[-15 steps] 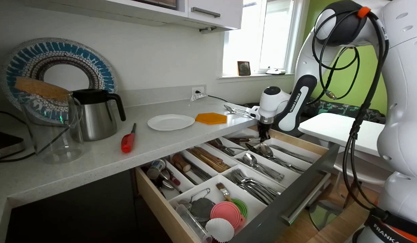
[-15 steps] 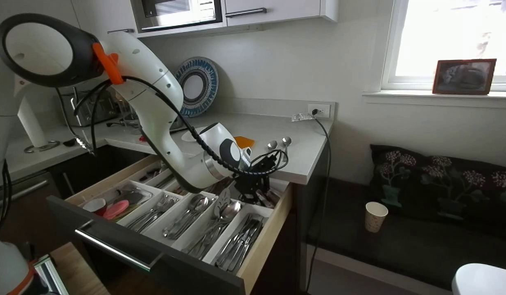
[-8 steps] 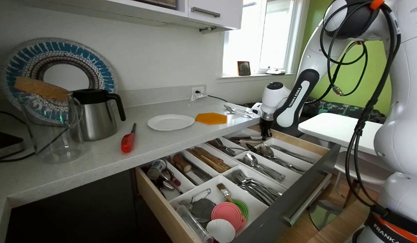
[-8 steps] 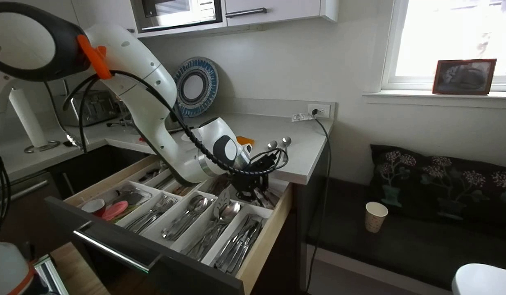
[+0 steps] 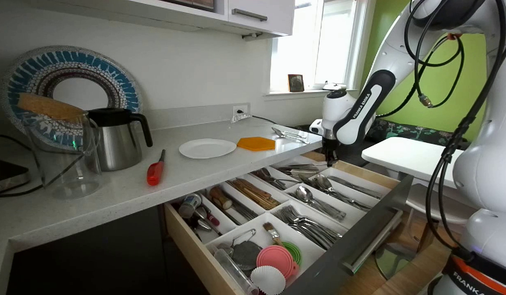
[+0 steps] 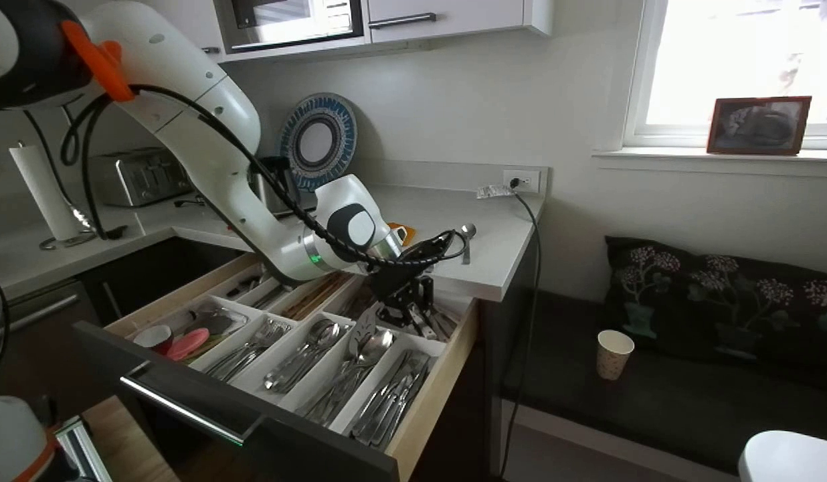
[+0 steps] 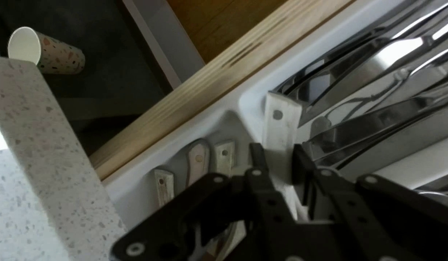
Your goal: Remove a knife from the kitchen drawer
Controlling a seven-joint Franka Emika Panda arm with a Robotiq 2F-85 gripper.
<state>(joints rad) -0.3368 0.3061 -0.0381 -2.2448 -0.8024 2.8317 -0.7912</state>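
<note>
The jaws of the black two-fingered gripper are closed on both sides of a flat, pale-handled knife, so named by inference, its blade being hidden; the handle's end shows over the join of two compartments in the white cutlery tray, touching or raised I cannot tell; in an exterior view gripper and knife are at the far right of the pulled-out, shallow, grey-fronted pale-wood drawer; the grasp seems done; lifting the knife clear and setting it down seem to remain.
</note>
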